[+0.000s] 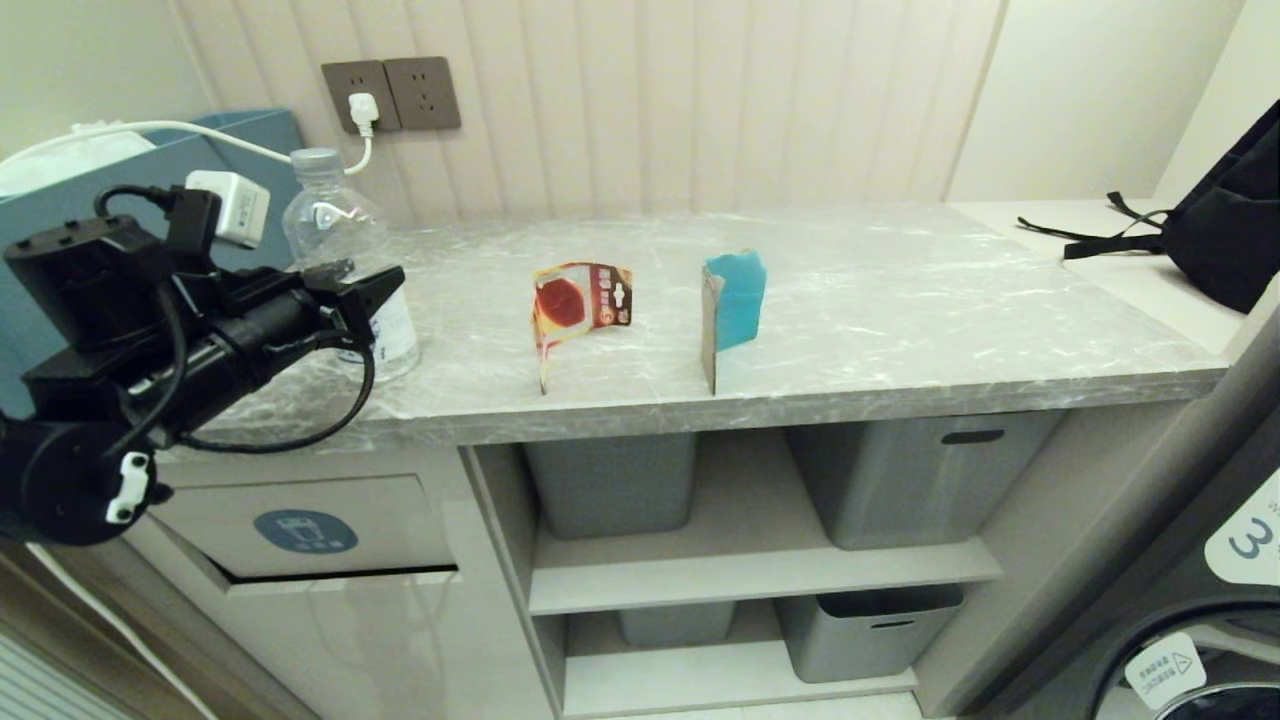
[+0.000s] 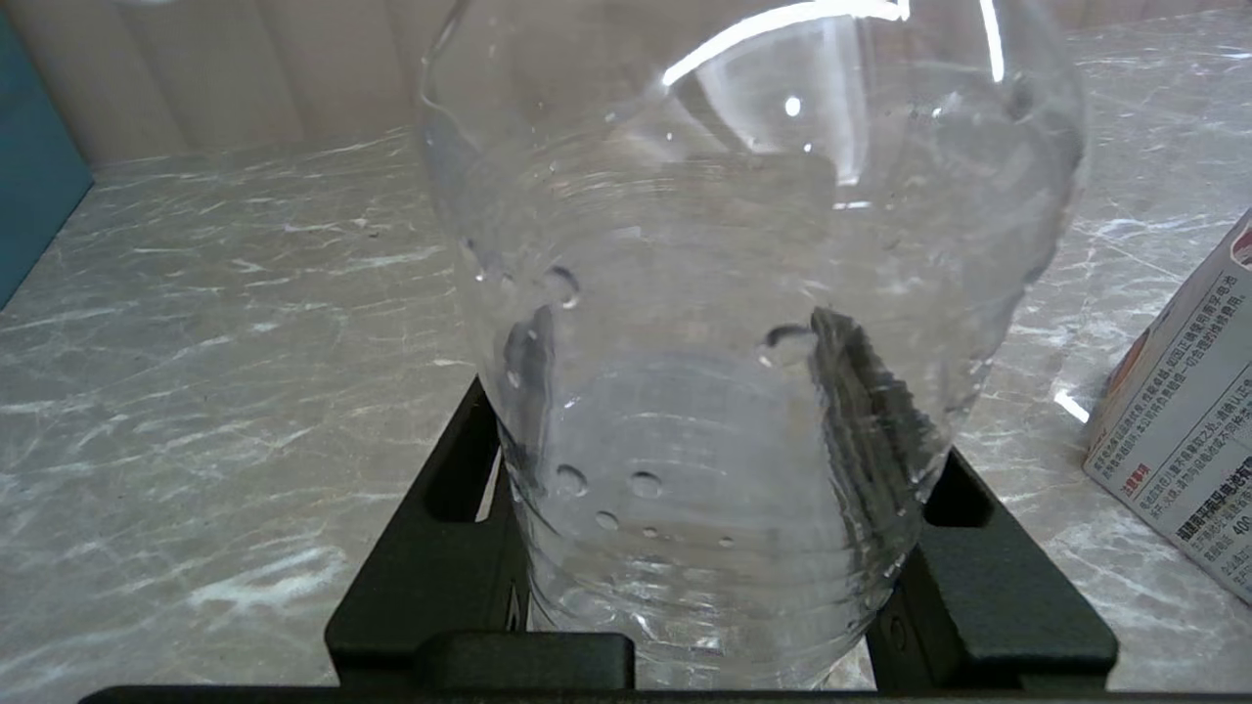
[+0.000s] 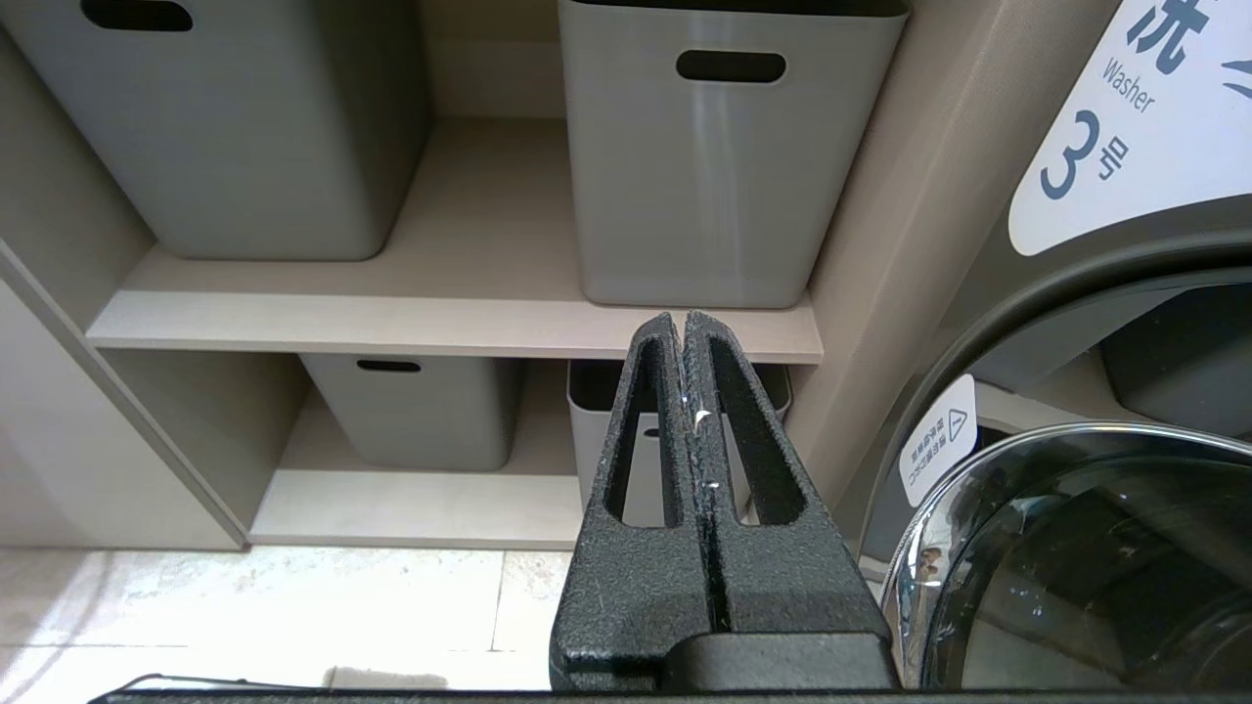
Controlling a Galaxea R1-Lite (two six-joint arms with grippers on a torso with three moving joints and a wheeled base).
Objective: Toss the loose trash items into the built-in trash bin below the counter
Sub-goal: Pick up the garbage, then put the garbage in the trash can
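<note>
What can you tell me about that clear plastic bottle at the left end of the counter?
The water bottle is clear ribbed plastic with a clear cap and a white-blue label low on its body. It stands upright on the grey marble-patterned counter, near its left end, in front of a blue-grey box. Droplets cling to the inside wall; it looks nearly empty. The left tool has it between its black fingers, which press on both sides of the middle of the body. The bottle is still on the counter.
</note>
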